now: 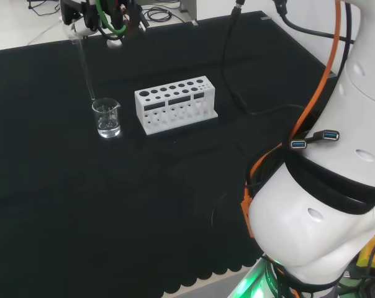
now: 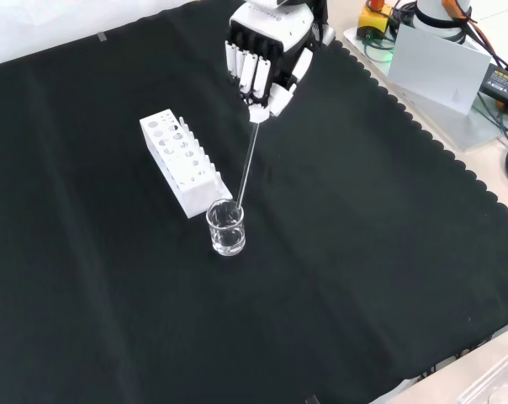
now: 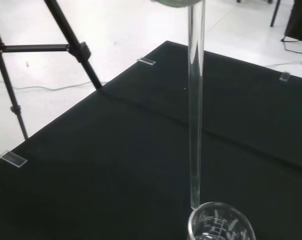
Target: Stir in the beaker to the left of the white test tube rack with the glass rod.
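A bench under black cloth [image 2: 363, 252] carries a glass beaker [image 2: 226, 228] beside a white test tube rack [image 2: 182, 162].

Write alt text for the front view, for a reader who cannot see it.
A black and white hand holds a glass rod that slants down, its tip at the rim of a small clear beaker on black cloth. A white test tube rack lies just left of and behind the beaker.

Beaker [image 3: 221, 224]: white graduation marks, figures not legible.
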Controlling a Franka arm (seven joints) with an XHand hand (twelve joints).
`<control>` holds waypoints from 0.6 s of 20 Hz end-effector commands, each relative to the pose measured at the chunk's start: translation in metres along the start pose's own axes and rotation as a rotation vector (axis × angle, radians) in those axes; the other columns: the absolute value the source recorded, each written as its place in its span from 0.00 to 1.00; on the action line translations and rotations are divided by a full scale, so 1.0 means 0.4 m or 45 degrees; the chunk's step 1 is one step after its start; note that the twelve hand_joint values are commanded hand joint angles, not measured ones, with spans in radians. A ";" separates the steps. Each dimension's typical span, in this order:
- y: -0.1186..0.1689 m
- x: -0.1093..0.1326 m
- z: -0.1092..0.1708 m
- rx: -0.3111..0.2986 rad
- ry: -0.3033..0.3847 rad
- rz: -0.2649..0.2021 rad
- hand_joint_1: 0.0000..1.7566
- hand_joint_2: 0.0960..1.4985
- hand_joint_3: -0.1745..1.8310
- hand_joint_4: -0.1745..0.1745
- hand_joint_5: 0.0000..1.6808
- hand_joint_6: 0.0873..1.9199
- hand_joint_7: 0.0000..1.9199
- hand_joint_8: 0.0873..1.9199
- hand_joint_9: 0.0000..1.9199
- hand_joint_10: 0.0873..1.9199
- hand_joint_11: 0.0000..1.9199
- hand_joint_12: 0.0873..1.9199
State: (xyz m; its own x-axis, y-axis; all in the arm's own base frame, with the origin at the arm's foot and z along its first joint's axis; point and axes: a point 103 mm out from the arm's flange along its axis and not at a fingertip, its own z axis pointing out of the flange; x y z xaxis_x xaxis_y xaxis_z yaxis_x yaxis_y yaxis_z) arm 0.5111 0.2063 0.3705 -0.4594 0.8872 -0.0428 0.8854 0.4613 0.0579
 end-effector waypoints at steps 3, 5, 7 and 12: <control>0.015 -0.017 0.026 0.026 0.013 -0.027 0.75 0.72 0.00 0.00 0.82 0.00 0.61 0.51 0.80 0.44 0.83 0.28; 0.017 -0.028 0.027 0.026 0.014 -0.022 0.75 0.72 0.00 0.00 0.82 0.00 0.61 0.51 0.80 0.44 0.83 0.28; 0.019 -0.038 0.025 0.026 0.015 -0.017 0.75 0.72 0.00 0.00 0.82 0.00 0.61 0.51 0.80 0.44 0.83 0.28; 0.021 -0.060 0.029 0.028 0.014 -0.001 0.75 0.72 0.00 0.00 0.82 0.00 0.61 0.51 0.80 0.44 0.83 0.29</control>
State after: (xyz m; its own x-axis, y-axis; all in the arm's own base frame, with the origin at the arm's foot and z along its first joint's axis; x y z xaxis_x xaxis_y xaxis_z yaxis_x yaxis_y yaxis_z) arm 0.5278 0.1926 0.3621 -0.4652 0.8847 -0.0315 0.8838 0.4661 0.0391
